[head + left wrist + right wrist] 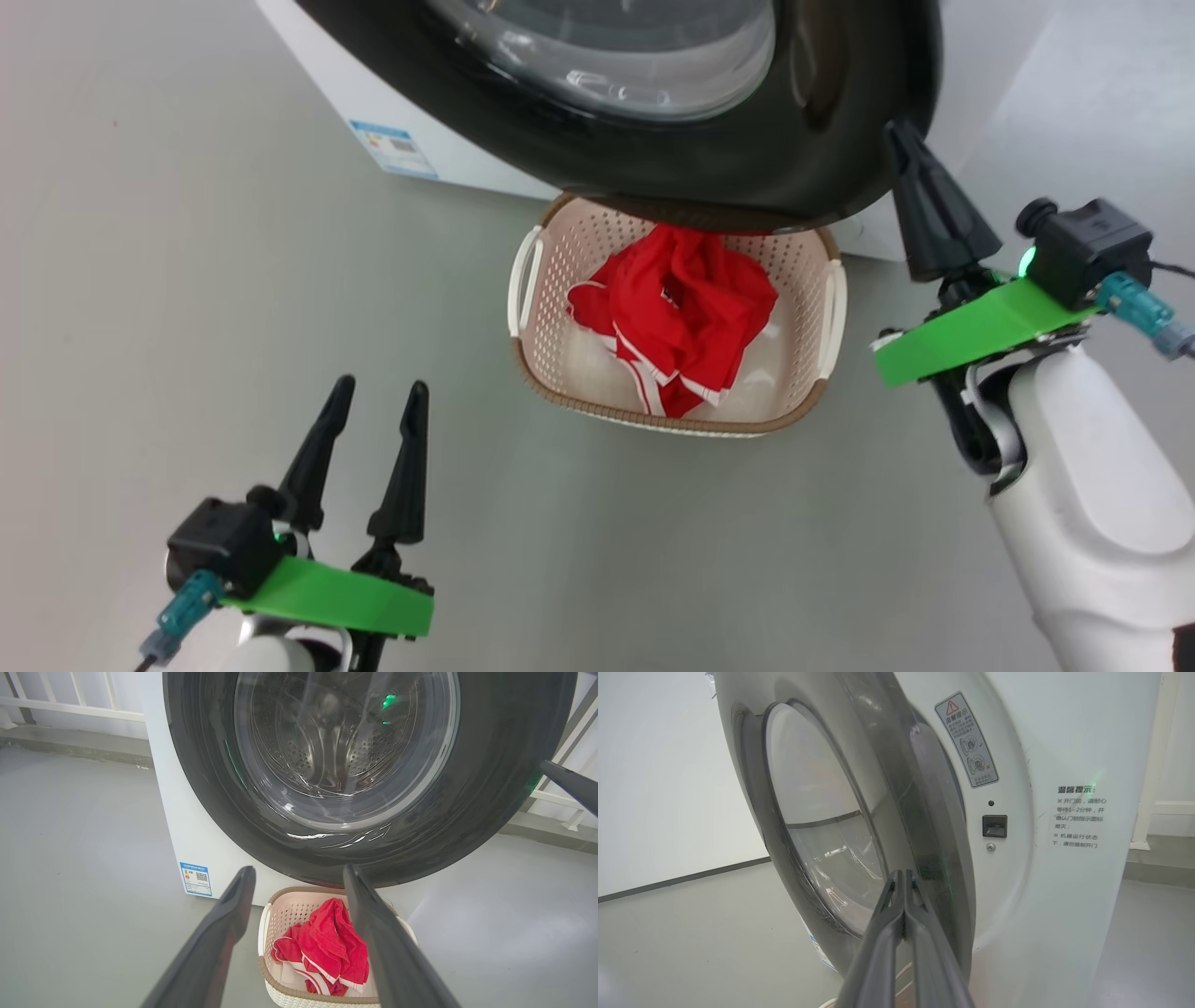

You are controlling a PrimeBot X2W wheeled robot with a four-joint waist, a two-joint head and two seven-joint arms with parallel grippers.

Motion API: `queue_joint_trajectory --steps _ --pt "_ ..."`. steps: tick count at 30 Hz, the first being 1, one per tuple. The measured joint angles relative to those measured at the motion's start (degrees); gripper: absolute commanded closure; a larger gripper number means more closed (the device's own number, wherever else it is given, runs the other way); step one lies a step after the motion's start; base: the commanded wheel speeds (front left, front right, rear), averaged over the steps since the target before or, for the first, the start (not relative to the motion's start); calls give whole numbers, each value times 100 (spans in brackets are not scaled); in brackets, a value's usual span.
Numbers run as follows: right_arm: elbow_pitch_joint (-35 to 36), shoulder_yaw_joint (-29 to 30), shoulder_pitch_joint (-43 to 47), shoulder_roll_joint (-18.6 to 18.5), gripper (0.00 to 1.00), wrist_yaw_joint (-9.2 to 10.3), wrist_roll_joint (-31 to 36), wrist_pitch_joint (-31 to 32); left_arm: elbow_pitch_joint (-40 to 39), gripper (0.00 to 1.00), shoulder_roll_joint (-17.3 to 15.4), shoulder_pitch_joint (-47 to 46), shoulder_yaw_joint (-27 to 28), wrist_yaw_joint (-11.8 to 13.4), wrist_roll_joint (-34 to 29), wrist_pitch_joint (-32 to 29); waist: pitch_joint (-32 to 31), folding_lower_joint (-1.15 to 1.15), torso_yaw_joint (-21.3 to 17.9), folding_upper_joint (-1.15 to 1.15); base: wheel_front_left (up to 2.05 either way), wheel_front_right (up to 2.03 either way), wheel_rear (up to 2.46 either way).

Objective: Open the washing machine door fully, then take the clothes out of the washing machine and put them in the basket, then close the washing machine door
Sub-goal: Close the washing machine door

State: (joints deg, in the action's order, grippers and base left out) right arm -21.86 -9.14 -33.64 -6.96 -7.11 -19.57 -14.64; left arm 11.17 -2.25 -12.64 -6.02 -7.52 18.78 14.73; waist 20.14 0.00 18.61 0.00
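Note:
The washing machine door hangs partly open over the basket, black rim around a bulging glass centre. In the right wrist view the door stands edge-on with a gap to the white washing machine. My right gripper is shut, its tips against the door's outer rim. The red clothes lie bunched in the basket. My left gripper is open and holds nothing, low to the left of the basket. Past its fingers show the door, basket and clothes.
The washing machine has a blue label low on its front, and a latch slot beside the opening. Grey floor surrounds the basket. A white railing runs behind the machine, above a raised kerb.

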Motion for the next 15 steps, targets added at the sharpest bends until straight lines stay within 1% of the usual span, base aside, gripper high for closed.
queue_joint_trajectory --steps 7,15 --pt "-33 327 -224 -42 100 -2 2 -1 -20 0 11 -287 -194 0 149 0 262 0 202 0 0 0 0" --pt "-25 583 -580 -141 100 -19 51 -1 -23 0 25 -355 -360 0 360 0 546 0 386 0 0 0 0"
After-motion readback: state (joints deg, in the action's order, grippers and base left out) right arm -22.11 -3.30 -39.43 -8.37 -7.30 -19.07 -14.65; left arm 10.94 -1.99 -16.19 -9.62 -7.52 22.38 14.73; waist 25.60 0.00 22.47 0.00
